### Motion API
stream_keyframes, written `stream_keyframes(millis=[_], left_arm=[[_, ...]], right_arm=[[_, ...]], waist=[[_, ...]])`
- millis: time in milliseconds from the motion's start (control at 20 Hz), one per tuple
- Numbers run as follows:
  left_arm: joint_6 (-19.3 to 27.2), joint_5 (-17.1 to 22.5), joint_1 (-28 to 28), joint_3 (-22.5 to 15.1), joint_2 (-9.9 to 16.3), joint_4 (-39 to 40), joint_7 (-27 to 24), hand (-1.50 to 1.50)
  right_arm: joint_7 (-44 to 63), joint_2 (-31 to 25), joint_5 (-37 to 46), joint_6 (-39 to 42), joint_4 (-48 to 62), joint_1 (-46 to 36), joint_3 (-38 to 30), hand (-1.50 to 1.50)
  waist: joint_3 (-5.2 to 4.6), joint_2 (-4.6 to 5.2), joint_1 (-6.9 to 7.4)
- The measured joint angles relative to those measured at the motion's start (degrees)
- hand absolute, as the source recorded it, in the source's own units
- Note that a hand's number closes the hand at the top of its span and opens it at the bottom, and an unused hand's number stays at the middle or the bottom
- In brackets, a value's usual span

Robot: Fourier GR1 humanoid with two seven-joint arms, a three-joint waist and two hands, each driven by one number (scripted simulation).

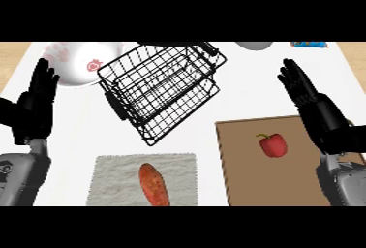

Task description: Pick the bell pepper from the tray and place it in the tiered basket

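A red bell pepper [272, 145] with a green stem lies on the brown tray [243, 164] at the lower right. The black wire tiered basket [163, 87] stands in the middle of the white counter, up and to the left of the tray. My right hand [307, 97] is open, fingers straight and pointing up, over the right part of the tray and slightly above the pepper, not touching it. At the left edge my left hand [36, 101] rests open with fingers up, left of the basket.
An orange-red sweet potato [154, 185] lies on a grey cloth [114, 174] at the lower middle. A white patterned bowl [79, 60] sits at the upper left, touching the basket's corner. A white object [253, 45] and a blue item [309, 44] are at the far edge.
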Motion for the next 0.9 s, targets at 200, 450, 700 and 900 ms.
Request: stream_keyframes(millis=[200,450,700,900], left_arm=[[-3.4,1.1,2.6,-1.5,-0.2,-0.4,1.1,0.00],[-7.8,2.9,6.1,-4.1,-0.9,-0.4,2.9,0.00],[-11.3,4.4,9.5,-5.9,-0.8,-3.6,5.1,0.00],[-12.9,5.6,11.4,-5.4,-0.2,-6.0,6.2,0.00]], right_arm=[[-6.7,0.3,3.1,3.6,-3.0,2.1,5.2,1.50],[-11.1,-1.7,14.6,-2.1,-4.8,5.0,6.2,-1.50],[-21.2,3.6,23.8,-15.0,-1.1,13.5,6.8,-1.50],[-23.8,1.7,31.8,-19.5,-4.4,18.0,8.2,-1.50]], waist=[[0.76,-1.41,0.35],[0.87,-2.44,-1.30],[1.15,-2.27,-0.38],[1.13,-2.31,-0.29]])
